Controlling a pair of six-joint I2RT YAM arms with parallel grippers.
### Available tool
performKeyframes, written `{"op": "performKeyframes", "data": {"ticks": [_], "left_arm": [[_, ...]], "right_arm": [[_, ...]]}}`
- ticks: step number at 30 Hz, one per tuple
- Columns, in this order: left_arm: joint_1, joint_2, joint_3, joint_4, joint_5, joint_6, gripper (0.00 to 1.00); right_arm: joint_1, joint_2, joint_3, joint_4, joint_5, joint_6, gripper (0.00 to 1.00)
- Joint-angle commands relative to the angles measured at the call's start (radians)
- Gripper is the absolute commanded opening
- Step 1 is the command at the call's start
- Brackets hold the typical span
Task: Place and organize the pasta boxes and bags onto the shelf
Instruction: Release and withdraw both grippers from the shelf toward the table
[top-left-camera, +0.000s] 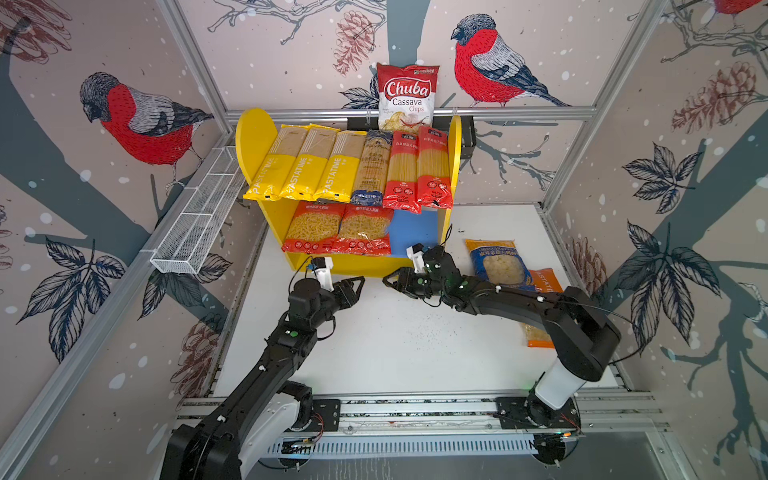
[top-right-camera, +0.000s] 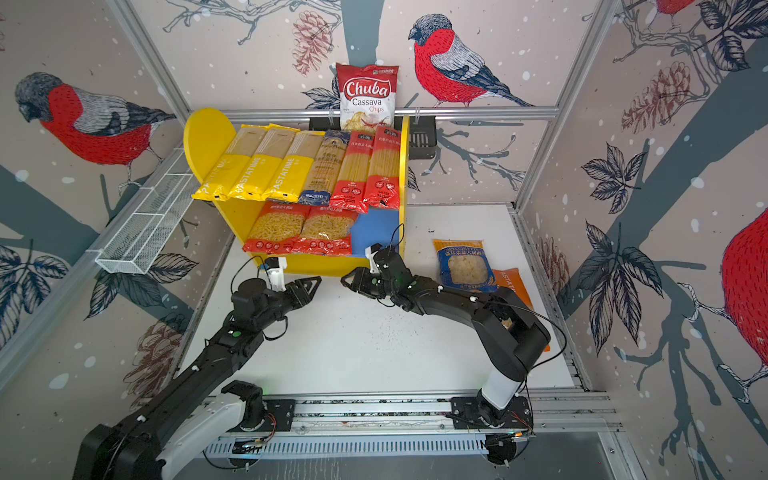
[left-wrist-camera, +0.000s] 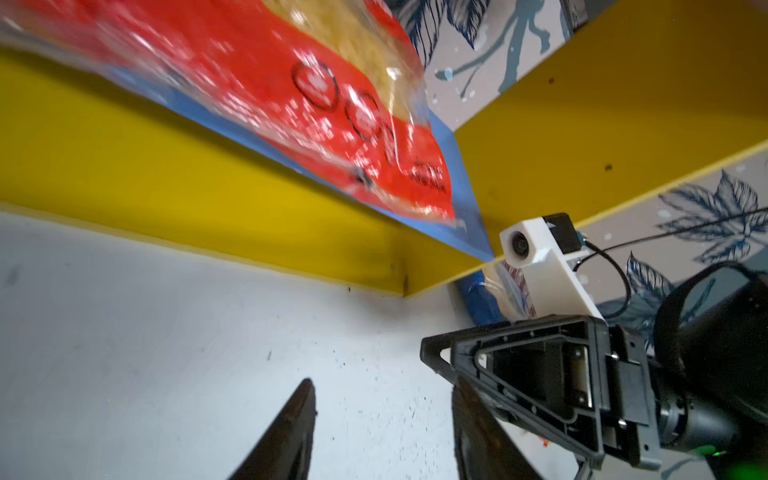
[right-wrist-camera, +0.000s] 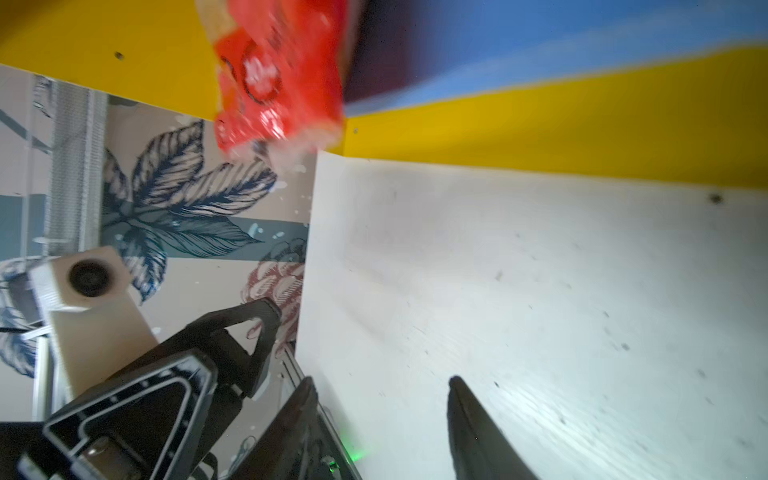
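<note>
Shelf and table, as I see them from overhead.

The shelf (top-left-camera: 255, 137) stands at the back of the white table (top-left-camera: 374, 353). Up top I count six long packs lying side by side, their near ends overhanging the front edge. Three yellow PASTATIME packs (top-left-camera: 305, 166) are on the left, then one dark blue spaghetti pack (top-left-camera: 372, 170), then two red spaghetti packs (top-left-camera: 402, 172) on the right. On the blue lower board (top-left-camera: 413, 228) two red bags (top-left-camera: 313, 228) lie side by side at the left. On the table right of the shelf lies a blue bag (top-left-camera: 498, 266), with an orange bag (top-left-camera: 546, 282) just beside it, partly hidden from me.
</note>
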Motion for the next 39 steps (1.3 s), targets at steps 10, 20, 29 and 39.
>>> {"op": "performKeyframes", "data": {"ticks": [10, 20, 29, 39], "left_arm": [[-0.44, 0.135, -0.065, 0.334, -0.35, 0.122, 0.63], [-0.555, 0.399, 0.029, 0.464, -0.327, 0.102, 0.64], [-0.577, 0.445, 0.072, 0.446, -0.314, 0.103, 0.64], [-0.579, 0.376, 0.015, 0.436, -0.384, 0.117, 0.64]], "right_arm": [[-0.183, -0.365, -0.245, -0.541, 0.437, -0.141, 0.52], [-0.533, -0.657, -0.392, -0.645, 0.492, -0.18, 0.63], [-0.704, -0.419, -0.332, -0.377, 0.323, -0.266, 0.59], [-0.726, -0.285, -0.179, -0.454, 0.383, -0.36, 0.6]]}}
